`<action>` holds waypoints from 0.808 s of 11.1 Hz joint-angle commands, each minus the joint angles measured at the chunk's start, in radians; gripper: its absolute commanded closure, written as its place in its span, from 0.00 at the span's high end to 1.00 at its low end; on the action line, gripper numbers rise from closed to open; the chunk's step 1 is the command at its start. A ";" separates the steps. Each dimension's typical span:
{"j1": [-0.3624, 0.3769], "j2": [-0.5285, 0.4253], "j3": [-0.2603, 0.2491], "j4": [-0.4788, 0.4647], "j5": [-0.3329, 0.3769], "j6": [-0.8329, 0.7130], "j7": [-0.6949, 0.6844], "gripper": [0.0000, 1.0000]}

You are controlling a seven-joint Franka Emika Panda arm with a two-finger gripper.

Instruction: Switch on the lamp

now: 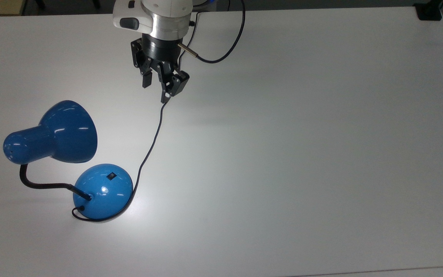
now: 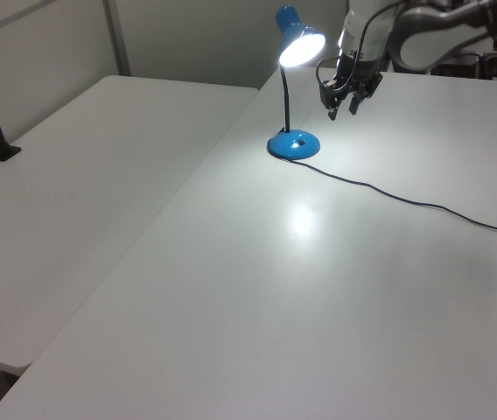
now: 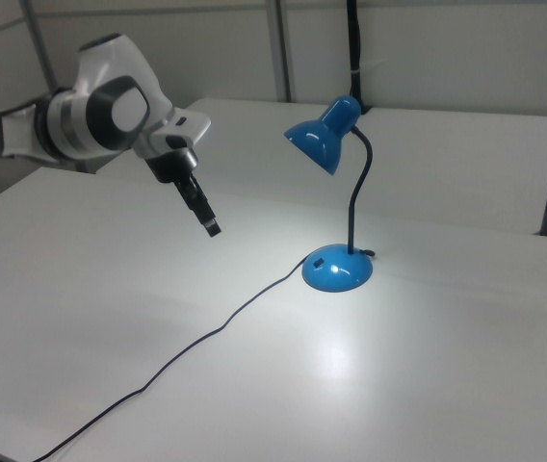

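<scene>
I've got the gripper point(image 1: 156, 90) hanging above the table point(image 1: 302, 134), fingers apart, empty — well clear of the lamp point(image 1: 102, 190), which stands lit at the top view's lower left, cord point(image 1: 150, 144) trailing away.

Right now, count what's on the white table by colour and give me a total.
Blue: 1, the lamp, lit.
Black: 1, its cord running across the table.
Total: 2.
The claw hangs above the table, holding nothing.

Lit blue lamp point(image 1: 67, 157), upright
</scene>
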 commanded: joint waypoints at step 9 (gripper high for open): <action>-0.032 -0.097 -0.219 0.213 0.334 -0.508 -1.030 1.00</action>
